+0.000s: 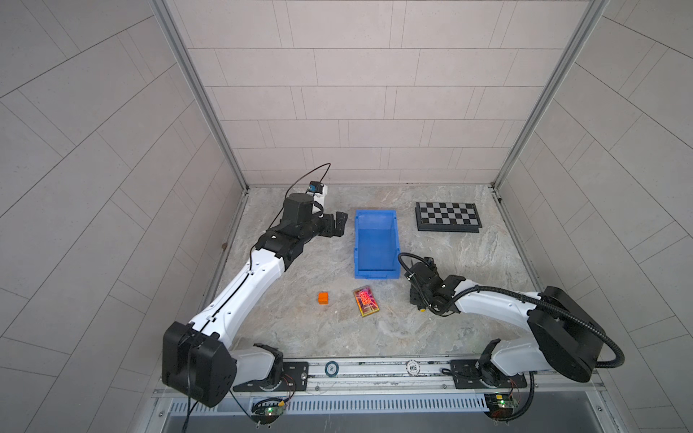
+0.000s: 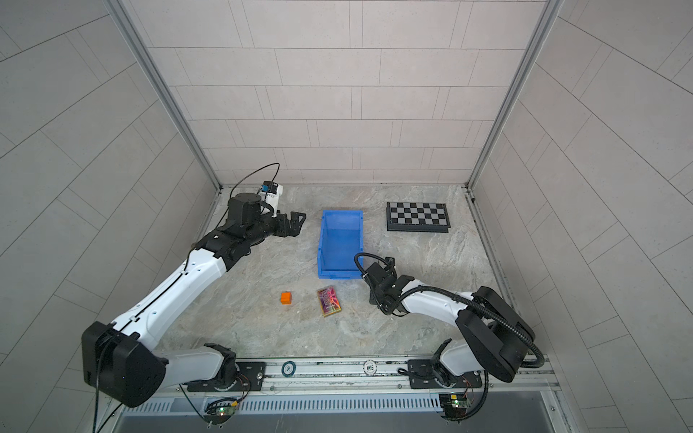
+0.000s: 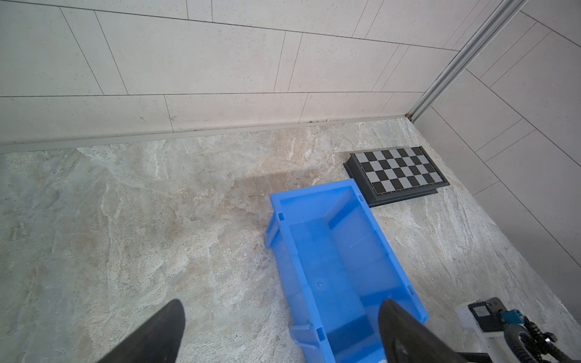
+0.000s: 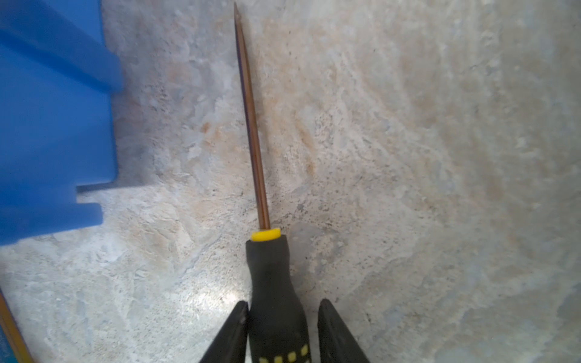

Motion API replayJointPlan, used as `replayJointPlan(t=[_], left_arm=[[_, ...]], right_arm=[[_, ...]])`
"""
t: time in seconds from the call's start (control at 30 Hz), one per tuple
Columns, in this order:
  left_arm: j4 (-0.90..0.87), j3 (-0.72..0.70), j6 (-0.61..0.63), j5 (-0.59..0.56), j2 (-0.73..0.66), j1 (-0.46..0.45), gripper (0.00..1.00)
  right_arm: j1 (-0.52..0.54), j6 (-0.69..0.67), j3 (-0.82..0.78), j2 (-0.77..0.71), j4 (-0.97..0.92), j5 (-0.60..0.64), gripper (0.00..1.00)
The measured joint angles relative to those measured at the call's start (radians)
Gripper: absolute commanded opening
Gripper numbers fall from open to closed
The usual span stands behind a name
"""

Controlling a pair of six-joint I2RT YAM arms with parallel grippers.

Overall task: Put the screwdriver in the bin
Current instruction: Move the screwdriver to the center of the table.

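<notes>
Between right end effector (image 4: 283,303) jaws, screwdriver (image 4: 272,276)

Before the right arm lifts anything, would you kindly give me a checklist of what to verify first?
1. Right gripper straddles the screwdriver handle: ok.
2. Grip closed on both sides of the handle: not ok; a gap shows on one side.
3. Screwdriver shaft apart from the blue bin: ok.
4. Bin holds nothing: ok.
5. Left gripper open, empty, beside the bin and not over it: ok.
</notes>
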Motion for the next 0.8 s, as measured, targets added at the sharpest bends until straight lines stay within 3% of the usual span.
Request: replayJointPlan(t=[0.47, 0.63, 0.8], left_arm=[[0.000, 0.000, 0.000, 0.000, 0.000, 0.000, 0.99], [0.000, 0.000, 0.001, 0.000, 0.000, 0.000, 1.00], [0.000, 0.000, 0.001, 0.000, 0.000, 0.000, 0.99]], right_arm=[[0.002, 0.010, -0.040, -0.024, 0.030, 0.004, 0.30], [0.002, 0.010, -0.040, -0.026, 0.027, 0.010, 0.22], [0.002, 0.002, -0.040, -0.044, 0.001, 0.027, 0.28]])
